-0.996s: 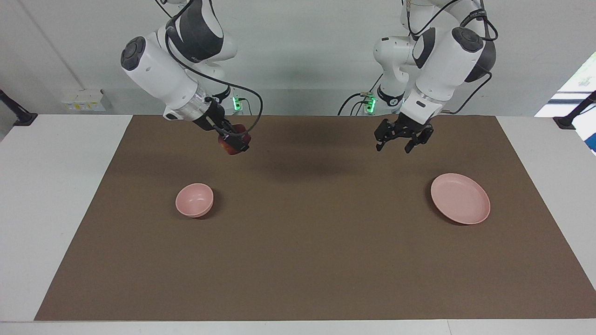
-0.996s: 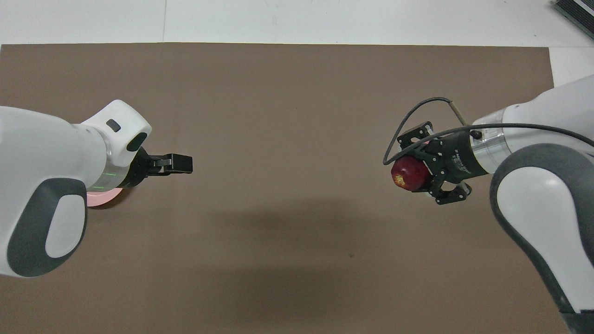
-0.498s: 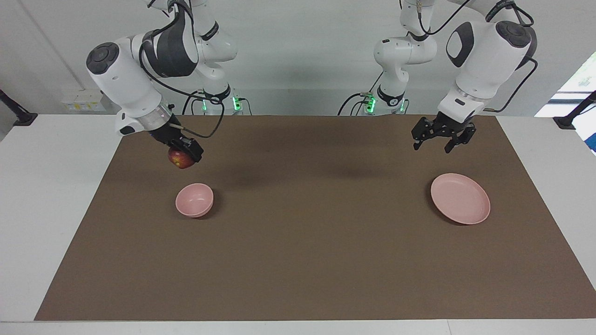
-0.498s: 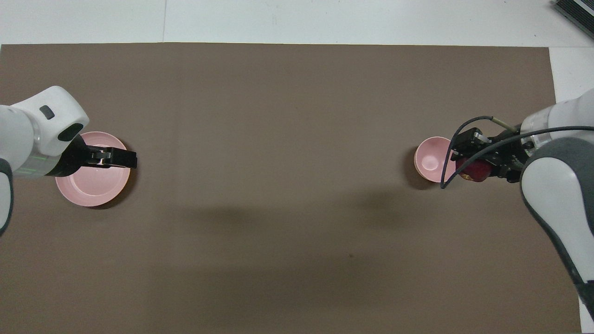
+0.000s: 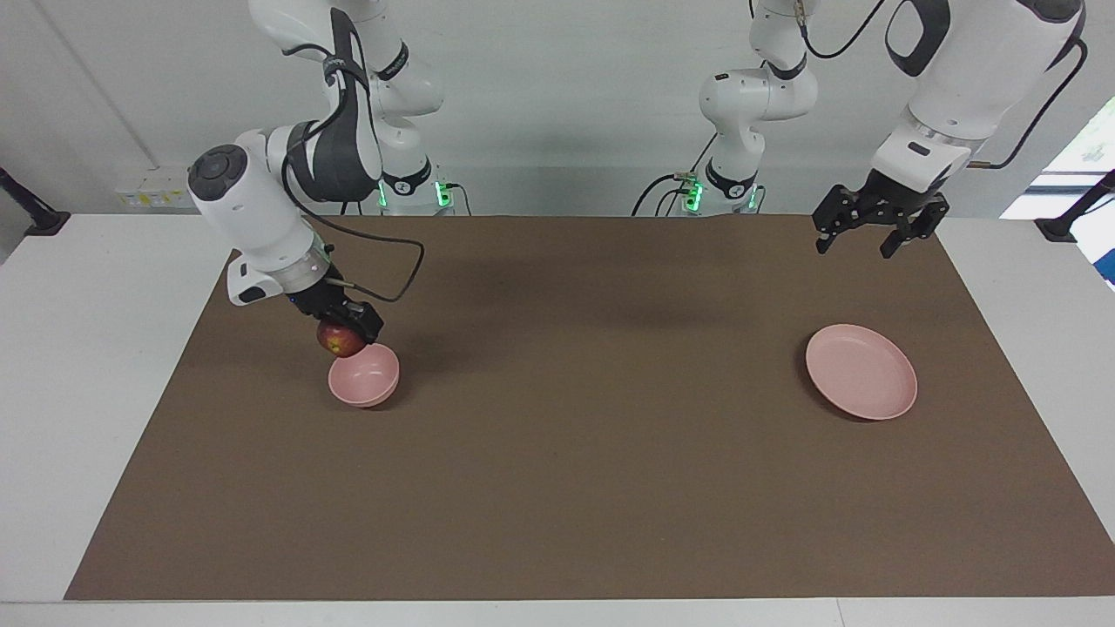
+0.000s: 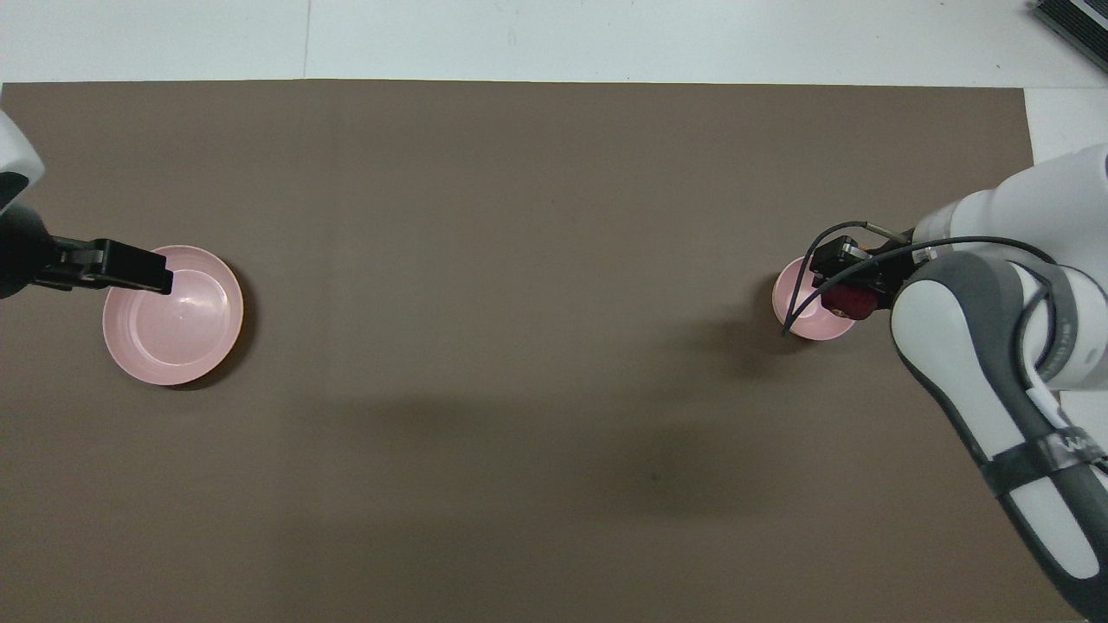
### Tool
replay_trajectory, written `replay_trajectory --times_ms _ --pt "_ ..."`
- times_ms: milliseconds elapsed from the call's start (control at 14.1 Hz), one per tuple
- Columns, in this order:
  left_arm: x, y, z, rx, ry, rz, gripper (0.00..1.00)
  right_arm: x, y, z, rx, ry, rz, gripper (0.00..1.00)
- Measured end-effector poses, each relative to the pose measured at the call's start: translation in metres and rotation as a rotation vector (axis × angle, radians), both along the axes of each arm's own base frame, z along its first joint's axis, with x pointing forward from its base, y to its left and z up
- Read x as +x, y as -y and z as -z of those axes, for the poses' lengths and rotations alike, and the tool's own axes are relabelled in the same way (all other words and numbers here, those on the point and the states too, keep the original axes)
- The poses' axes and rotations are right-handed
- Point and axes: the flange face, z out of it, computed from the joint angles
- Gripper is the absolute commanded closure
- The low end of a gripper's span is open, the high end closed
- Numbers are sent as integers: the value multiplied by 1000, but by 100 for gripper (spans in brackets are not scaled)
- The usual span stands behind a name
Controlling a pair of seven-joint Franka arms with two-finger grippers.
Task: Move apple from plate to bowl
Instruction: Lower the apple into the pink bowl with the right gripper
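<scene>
**Facing view: apple held at the bowl's rim**

Facing view showed the apple (image 5: 341, 339) at left of centre, clamped in the right gripper (image 5: 347, 328), just over the rim of the bowl (image 5: 364, 375), which held nothing. At right, the plate (image 5: 861, 371) lay bare on the brown mat (image 5: 592, 488). The left gripper (image 5: 875, 232) hung spread wide at upper right, holding nothing.
</scene>
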Motion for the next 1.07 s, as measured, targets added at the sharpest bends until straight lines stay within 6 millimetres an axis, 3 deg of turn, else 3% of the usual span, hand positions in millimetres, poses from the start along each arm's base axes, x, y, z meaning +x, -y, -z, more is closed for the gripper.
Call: replay_trajectory --times_ms 213,569,1067 --pt "-2 -5 -17 4 -16 28 0 2 -1 31 -7 -6 4 100" --pt "-12 -5 -10 22 -78 43 0 6 -7 61 -15 11 0 100" --pt "-17 -8 -8 31 -83 41 0 12 -9 72 -23 49 3 100"
